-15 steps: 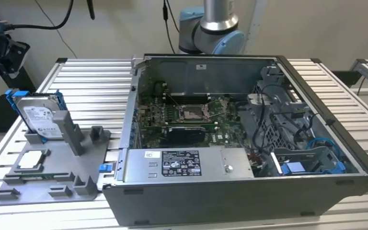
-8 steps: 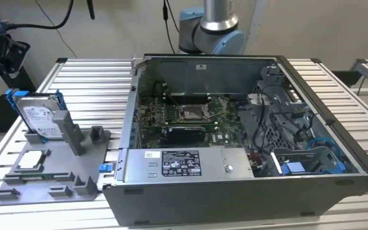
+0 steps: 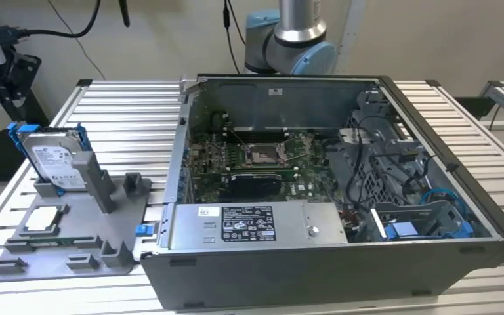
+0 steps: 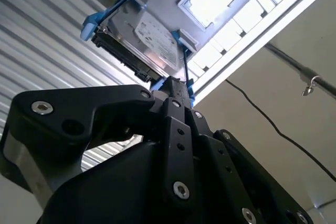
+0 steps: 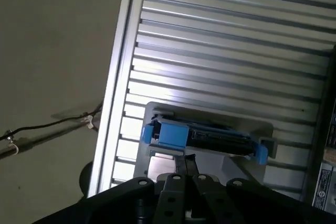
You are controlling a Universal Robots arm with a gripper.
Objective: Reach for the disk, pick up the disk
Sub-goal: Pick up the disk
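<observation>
Disk (image 4: pixel 142 38) label faces second wrist view, edge faces first wrist view.

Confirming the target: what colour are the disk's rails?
Blue rails, best in the first wrist view.

Was a ribbed silver aluminium slatted table (image 3: pixel 129 111). Bore directly a flat grey moulded plastic fixture tray (image 3: pixel 60 254) at the exterior view's left and, just beside it, a large open dark-grey metal computer case (image 3: pixel 322 279).
</observation>
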